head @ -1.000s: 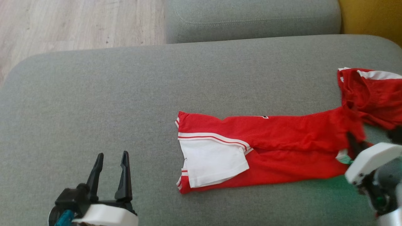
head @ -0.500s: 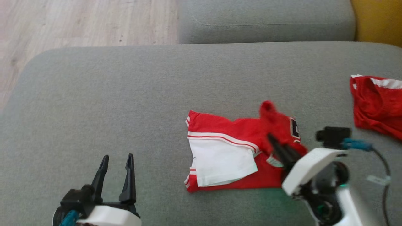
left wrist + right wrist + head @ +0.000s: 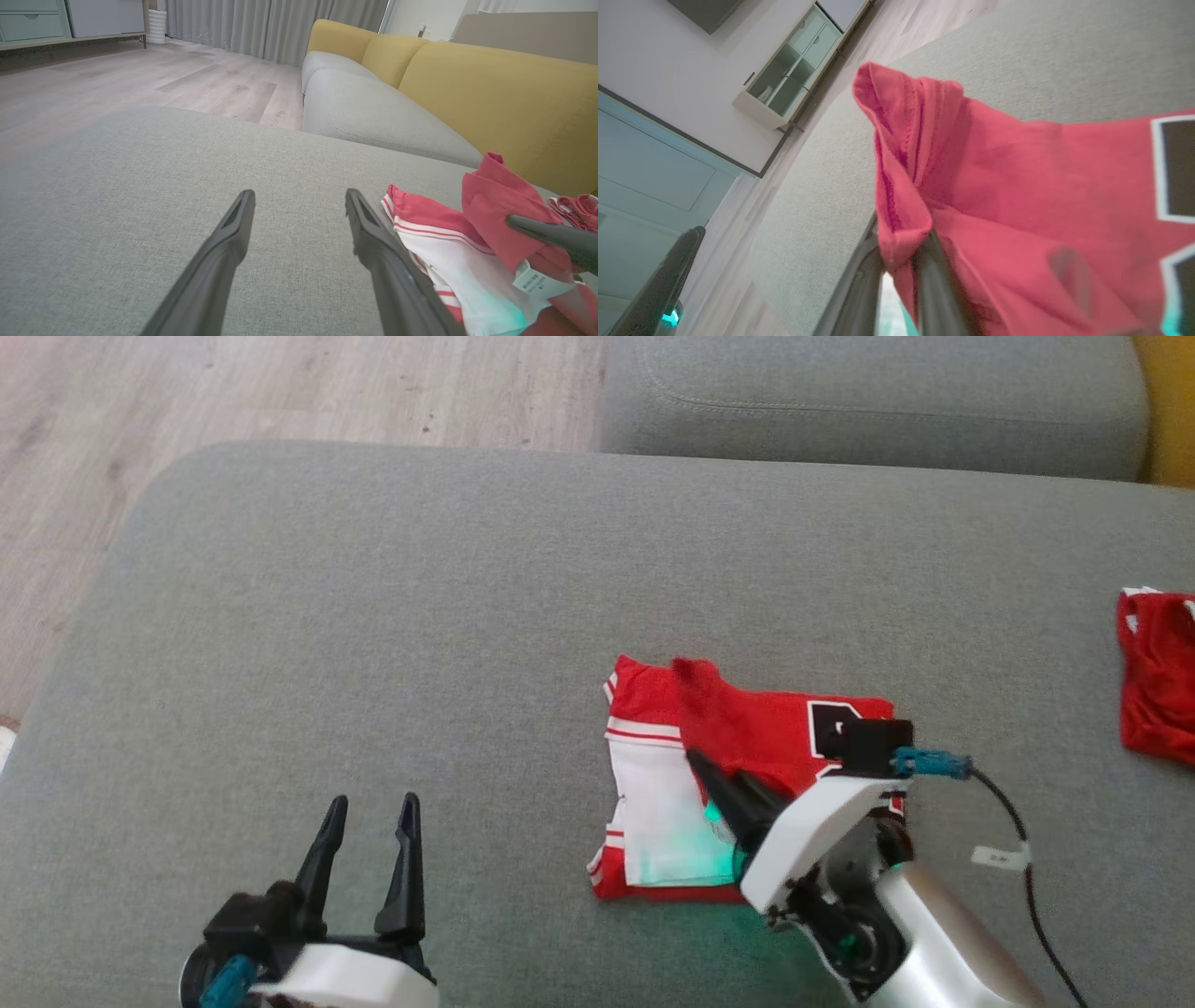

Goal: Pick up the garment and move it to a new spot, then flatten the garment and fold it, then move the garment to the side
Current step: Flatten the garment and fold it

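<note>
The garment, a red jersey with a white panel and a black number patch, lies folded on the grey sofa seat. Its red upper layer is laid leftwards over the white part. My right gripper sits over the garment's middle and is shut on a bunched edge of the red cloth, which is pinched between its fingers. A white label hangs below that edge in the left wrist view, beside the garment. Left of the garment, my left gripper stands open and empty above the bare cushion.
A second red garment lies at the seat's right edge. Another grey cushion lies beyond the seat, with the yellow backrest to the right. Wooden floor lies past the seat's left and far edges. A black cable trails from my right wrist.
My right gripper has carried the garment's right end leftwards over its left half, folding the long strip in two. The head camera has shifted. The left gripper has stayed open.
</note>
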